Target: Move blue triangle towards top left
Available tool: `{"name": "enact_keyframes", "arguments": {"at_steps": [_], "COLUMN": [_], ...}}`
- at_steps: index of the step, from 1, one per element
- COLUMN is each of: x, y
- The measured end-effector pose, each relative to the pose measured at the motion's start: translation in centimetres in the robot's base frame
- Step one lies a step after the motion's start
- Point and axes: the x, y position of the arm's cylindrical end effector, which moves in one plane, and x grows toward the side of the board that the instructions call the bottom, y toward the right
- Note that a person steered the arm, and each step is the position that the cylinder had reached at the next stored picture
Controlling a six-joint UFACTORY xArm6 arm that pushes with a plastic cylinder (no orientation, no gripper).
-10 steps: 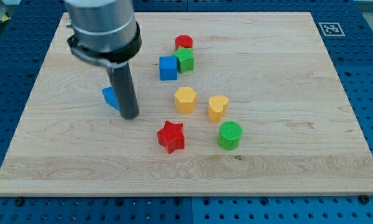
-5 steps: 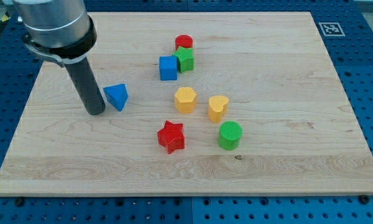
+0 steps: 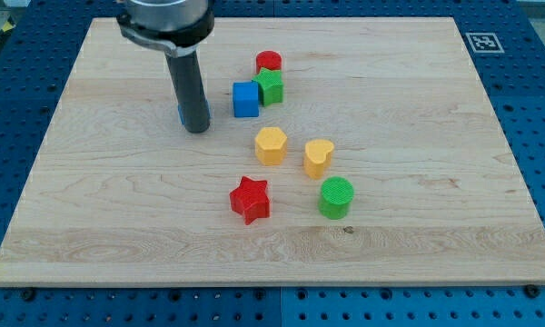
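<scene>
My tip (image 3: 196,129) hides most of the blue triangle (image 3: 181,115).

swung from the view's left of the blue triangle (image 3: 181,113) up and right to just in front of it: my tip (image 3: 197,129) now beside the blue cube (image 3: 245,99). triangle shoved up and right, now almost hidden behind the rod.

my tip (image 3: 197,129) stands left of the cube (image 3: 245,99), with the triangle (image 3: 181,113) mostly hidden behind the rod.
</scene>
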Motion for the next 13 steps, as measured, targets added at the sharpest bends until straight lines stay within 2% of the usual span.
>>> {"name": "enact_keyframes", "arguments": {"at_steps": [2, 5, 6, 10, 13], "x": [-6.8, -9.6, -11.2, -9.7, -10.1], "y": [-0.7, -9.5, -9.5, -7.9, -2.7]}}
